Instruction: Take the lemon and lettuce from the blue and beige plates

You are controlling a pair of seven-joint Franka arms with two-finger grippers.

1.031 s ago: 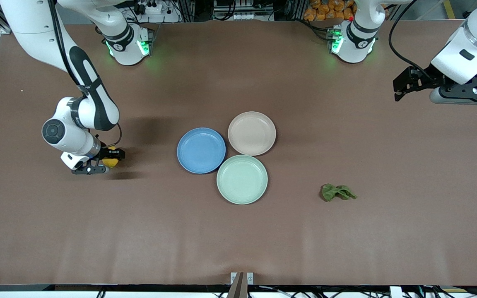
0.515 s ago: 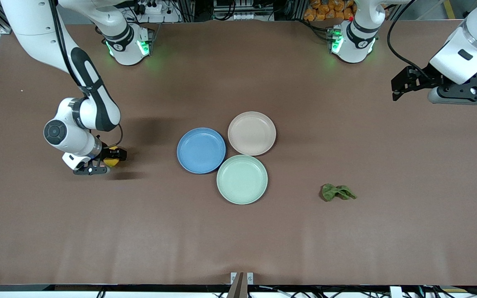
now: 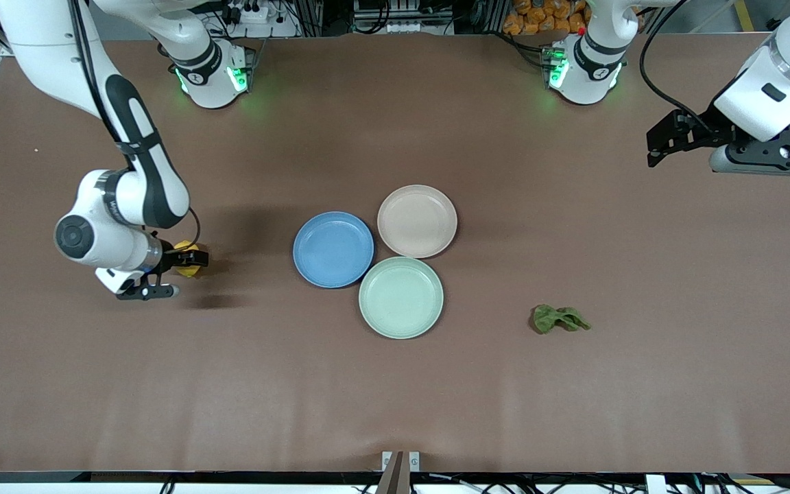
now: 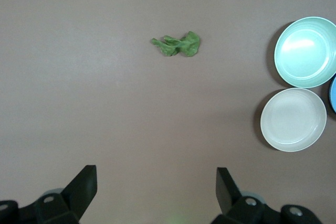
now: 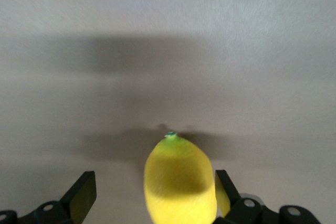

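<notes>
We see the right arm reaching down from its base toward its own end of the counter (image 3: 395, 384), bent sharply at the elbow with the wrist turned so the right tool (image 3: 188, 261) points almost straight down, low over the counter. In the right wrist view the lemon (image 5: 179, 182) sits between the two fingers (image 5: 81, 195), which stand spread wide; one finger is clear of the fruit, and the other lies close against it, though we cannot tell whether it touches. So we read this tool as open, with the lemon (image 3: 186, 267) lying at the counter surface, well apart from the blue plate (image 3: 333, 249).

The left arm hangs high over the left arm's end of the counter, its forearm coming in from the edge of the front view and its wrist held level. The left tool (image 3: 662, 142) is up in the air with nothing in it; the left wrist view shows its fingers (image 4: 84, 187) parted wide over bare counter.

The lettuce (image 3: 558, 319) lies crumpled on the counter, on no plate, between the plates and the left arm's end. The blue plate, the beige plate (image 3: 417, 221) and a mint-green plate (image 3: 401, 297) sit bunched together mid-counter, rims touching or nearly so, the green one nearest the front camera. All three hold nothing.
</notes>
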